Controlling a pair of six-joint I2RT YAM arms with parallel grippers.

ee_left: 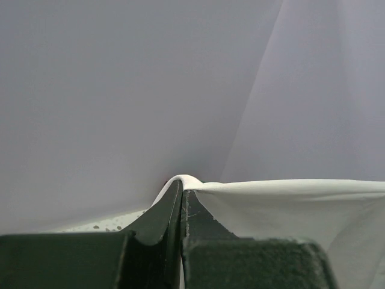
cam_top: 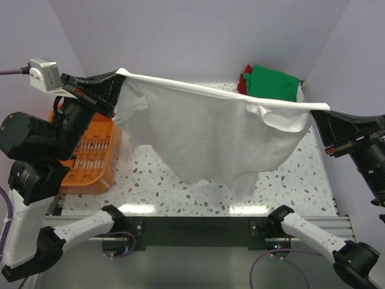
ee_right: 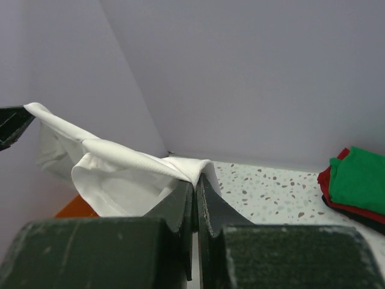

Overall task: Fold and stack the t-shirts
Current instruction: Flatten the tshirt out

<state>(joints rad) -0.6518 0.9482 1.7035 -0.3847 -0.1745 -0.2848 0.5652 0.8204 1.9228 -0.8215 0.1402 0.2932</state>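
Plain lilac walls (cam_top: 198, 36) enclose a white speckled tabletop (cam_top: 144, 180) on three sides.

You see an orange basket (cam_top: 90, 162) at the left side of the table (cam_top: 295, 180). It is plastic, with rows of narrow slots in its walls, and part of it is hidden, so you cannot tell what lies inside. The table has a white top with dark and grey speckles. Pale lilac walls (cam_top: 198, 36) close it at the back and at both sides, and they meet in corners behind it. Along the near edge of the table runs a dark rail (cam_top: 198, 232) between light metal bars.
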